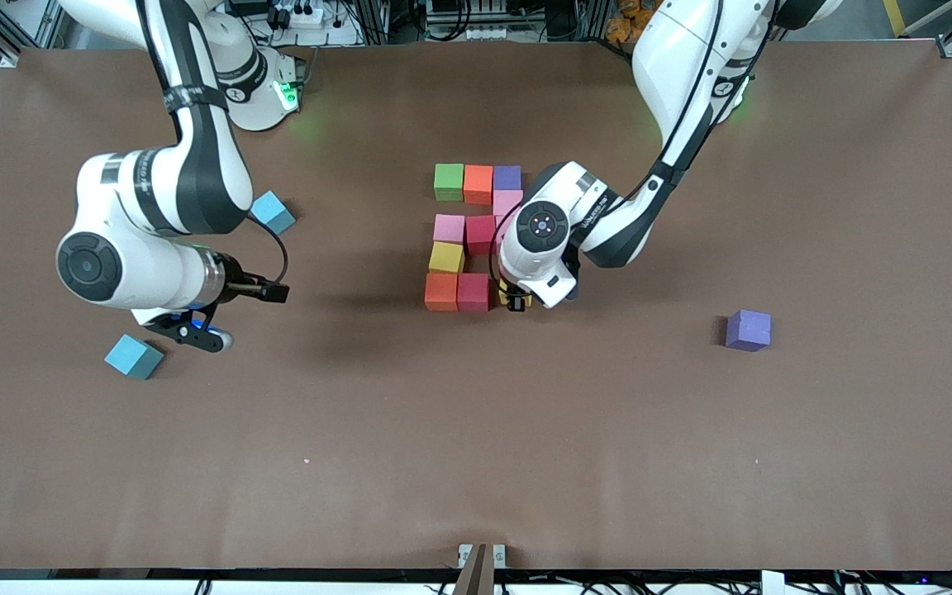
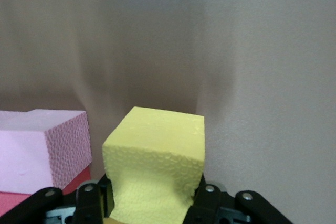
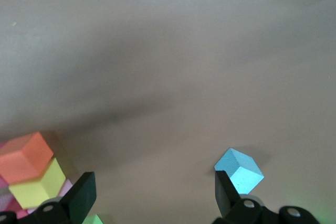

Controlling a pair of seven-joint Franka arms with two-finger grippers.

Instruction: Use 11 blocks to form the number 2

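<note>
While the right arm moves over the brown bench (image 1: 691,463), a yellow block (image 2: 157,161) is held tight between the fingers (image 2: 210,203) of the left tool (image 1: 516,299). This block is squeezed in at its sides. It is held just beside a red block (image 1: 473,292), at the end of the row of the block shape that is nearest to the front camera.

An orange block (image 1: 441,292) is seen touching that red block, toward the right arm's end of the bench. Another yellow block (image 1: 446,258) is placed just above the orange one, farther from the camera. A pink block (image 1: 449,228) and a second red block (image 1: 480,233) come next. The farthest row is made of a green block (image 1: 448,181), an orange block (image 1: 478,183) and a purple block (image 1: 507,177), with a pink block (image 1: 508,202) just under the purple one.

A loose purple block (image 1: 748,330) is seen well apart from the red block, toward the left arm's end.

The right tool (image 1: 195,330) is spread wide and nothing is held in it. It is seen near a light-blue block (image 1: 134,356). Another light-blue block (image 1: 273,212) lies by the right arm.
</note>
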